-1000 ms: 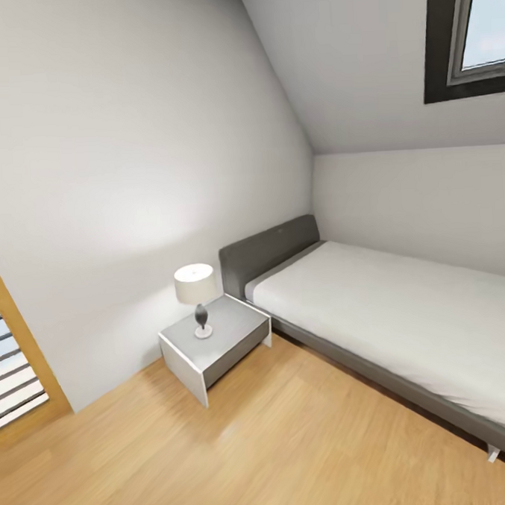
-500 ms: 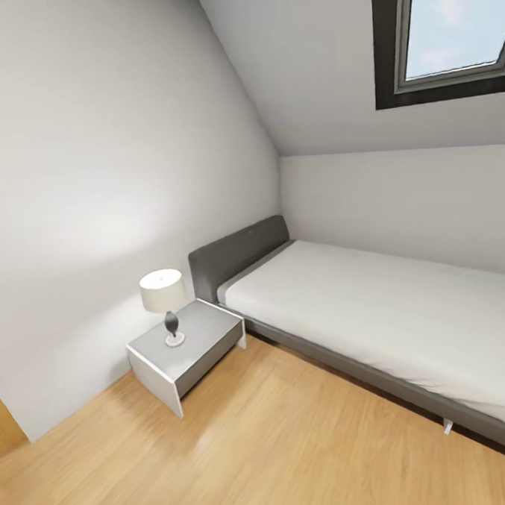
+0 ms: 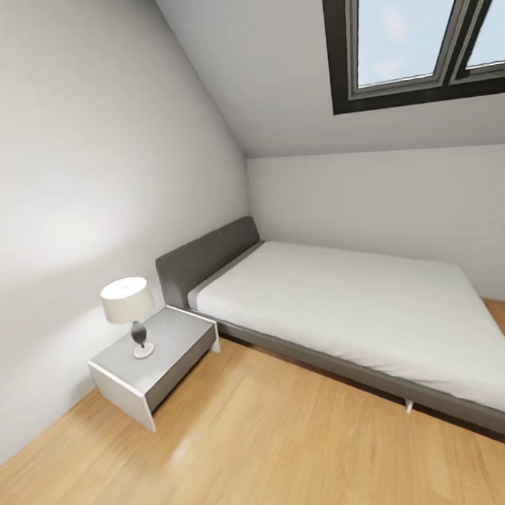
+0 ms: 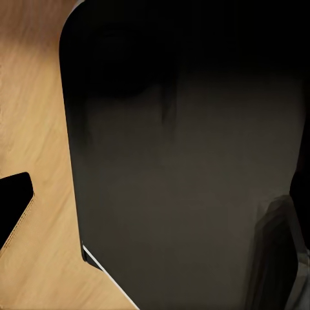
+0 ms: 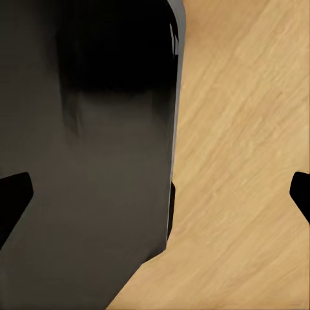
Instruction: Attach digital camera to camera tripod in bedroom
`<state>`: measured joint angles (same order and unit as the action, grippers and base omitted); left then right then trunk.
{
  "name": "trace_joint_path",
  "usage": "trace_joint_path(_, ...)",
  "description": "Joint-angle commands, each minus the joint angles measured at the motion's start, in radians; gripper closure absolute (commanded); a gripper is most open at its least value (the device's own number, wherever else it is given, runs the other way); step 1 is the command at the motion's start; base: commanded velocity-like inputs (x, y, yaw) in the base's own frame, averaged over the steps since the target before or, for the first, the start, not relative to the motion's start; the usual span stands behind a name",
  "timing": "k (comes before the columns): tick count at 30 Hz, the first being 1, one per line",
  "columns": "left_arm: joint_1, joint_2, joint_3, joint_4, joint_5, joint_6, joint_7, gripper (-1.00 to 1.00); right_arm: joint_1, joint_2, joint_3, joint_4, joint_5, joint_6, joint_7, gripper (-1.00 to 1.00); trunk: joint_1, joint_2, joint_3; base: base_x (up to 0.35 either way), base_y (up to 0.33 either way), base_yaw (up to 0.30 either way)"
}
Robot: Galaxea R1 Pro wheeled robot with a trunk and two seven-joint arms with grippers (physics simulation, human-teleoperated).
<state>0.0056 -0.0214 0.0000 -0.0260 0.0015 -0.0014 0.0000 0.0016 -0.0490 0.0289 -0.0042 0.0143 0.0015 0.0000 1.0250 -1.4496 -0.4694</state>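
Note:
The digital camera and the camera tripod are out of view. The head view looks into the bedroom, with its light wood plank floor (image 3: 279, 445) and pale grey walls (image 3: 75, 166). In the right wrist view my right gripper (image 5: 155, 197) is open, its black fingertips (image 5: 13, 194) far apart at the picture's two edges, with nothing between them but floor and my dark body. In the left wrist view my left gripper (image 4: 155, 200) also looks open, one black fingertip (image 4: 13, 206) over the floor and nothing held.
A grey bed (image 3: 361, 313) with a white mattress stands along the far wall under a sloped ceiling with a dark-framed skylight (image 3: 411, 41). Beside its headboard is a low grey nightstand (image 3: 158, 359) carrying a small white lamp (image 3: 129, 308). Plank floor lies in front.
The whole head view has swung to the right, so the camera moved. The oak door at the left edge has left the picture; more of the bed and skylight has come in.

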Motion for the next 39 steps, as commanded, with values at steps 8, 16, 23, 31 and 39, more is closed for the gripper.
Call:
trace_joint_path(8,0.001,0.000,0.000,-0.002,0.000,0.000,0.000,-1.00,0.000,0.000,0.002,0.000,0.001,0.000,0.000,-1.00,0.000,0.000,-0.001,0.000,0.000,-0.279)
trace_joint_path(16,0.001,0.000,0.000,-0.002,0.000,0.000,0.000,-1.00,0.000,0.000,0.002,0.000,0.001,0.000,-0.001,-1.00,0.000,0.000,-0.001,0.000,0.000,-0.279)
trace_joint_path(23,0.001,0.000,0.000,-0.002,0.000,0.000,0.000,-1.00,0.000,0.000,0.001,0.000,0.001,0.000,-0.001,-1.00,0.000,0.000,-0.001,0.000,0.000,-0.279)
trace_joint_path(31,0.001,0.000,0.000,-0.002,0.000,0.000,0.000,-1.00,0.000,0.000,0.001,0.000,0.001,0.000,-0.002,-1.00,0.000,0.000,-0.001,0.000,0.000,-0.279)
trace_joint_path(39,0.001,0.000,0.000,-0.002,0.000,0.000,0.000,-1.00,0.000,0.000,0.001,0.000,0.001,0.000,-0.002,-1.00,0.000,0.000,-0.001,0.000,0.000,-0.279)
